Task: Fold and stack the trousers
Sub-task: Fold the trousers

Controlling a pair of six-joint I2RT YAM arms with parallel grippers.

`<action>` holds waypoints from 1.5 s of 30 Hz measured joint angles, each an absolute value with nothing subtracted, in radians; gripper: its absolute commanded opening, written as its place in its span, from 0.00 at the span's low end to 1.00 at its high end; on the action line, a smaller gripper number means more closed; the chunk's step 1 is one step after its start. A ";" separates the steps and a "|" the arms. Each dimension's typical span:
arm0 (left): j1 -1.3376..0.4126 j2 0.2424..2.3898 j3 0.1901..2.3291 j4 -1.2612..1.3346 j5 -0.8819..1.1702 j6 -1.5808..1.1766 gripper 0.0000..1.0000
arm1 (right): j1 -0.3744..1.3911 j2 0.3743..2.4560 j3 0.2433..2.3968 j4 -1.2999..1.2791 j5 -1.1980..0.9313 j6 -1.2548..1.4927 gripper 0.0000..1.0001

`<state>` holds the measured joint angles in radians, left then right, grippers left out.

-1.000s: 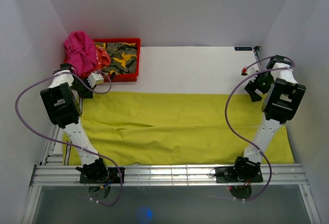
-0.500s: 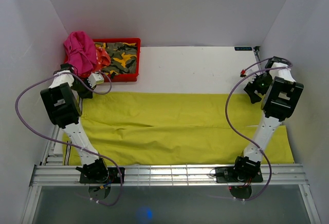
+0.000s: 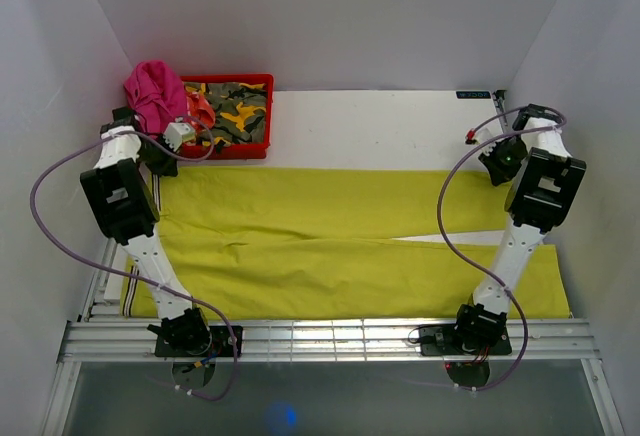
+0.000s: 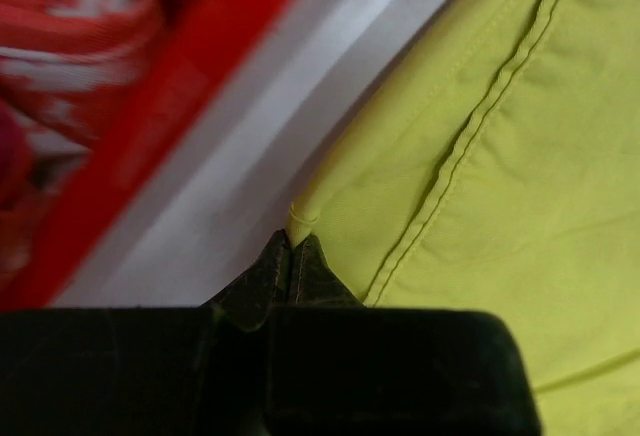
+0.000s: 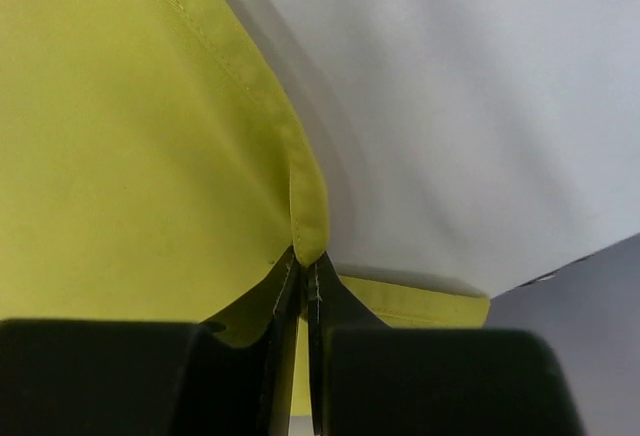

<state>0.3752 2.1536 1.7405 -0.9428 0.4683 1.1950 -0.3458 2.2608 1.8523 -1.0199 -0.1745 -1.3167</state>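
Robot manipulation test cell, laboratory type
Plain white panels on three sides; white table; aluminium extrusion rail along near edge, left arm and right arm bolted to it; purple cable looped loose from each arm; red plastic bin of mixed cloth at far left

The trousers are lime yellow-green with a black-and-white striped trim along one edge, with seams stitched in the same shade. The left tool and the right tool are both black. Just beyond the left tool is a red bin. It holds a camouflage cloth patterned in olive, black and orange-yellow. A magenta-pink cloth lies over the bin's side nearest that tool. The counter beside the right tool is white. The arms are white and black, with purple cables.
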 measured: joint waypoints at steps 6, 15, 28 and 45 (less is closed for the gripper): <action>0.364 2.186 1.885 -0.882 0.496 1.007 0.00 | -0.315 2.311 1.983 -0.906 -0.219 -1.287 0.08; 0.370 2.126 1.871 -0.850 0.550 0.934 0.00 | -0.313 2.196 1.901 -0.787 -0.282 -1.275 0.08; 0.427 1.762 1.594 -0.711 0.577 1.002 0.00 | -0.383 1.934 1.687 -0.752 -0.364 -1.287 0.08; 0.415 2.024 1.869 -0.557 0.552 0.734 0.00 | -0.347 1.871 1.679 -0.613 -0.461 -1.105 0.08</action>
<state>0.4152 2.0235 1.8694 -0.5571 0.5518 0.7341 -0.3470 1.8709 1.6794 -0.6128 -0.4614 -1.1053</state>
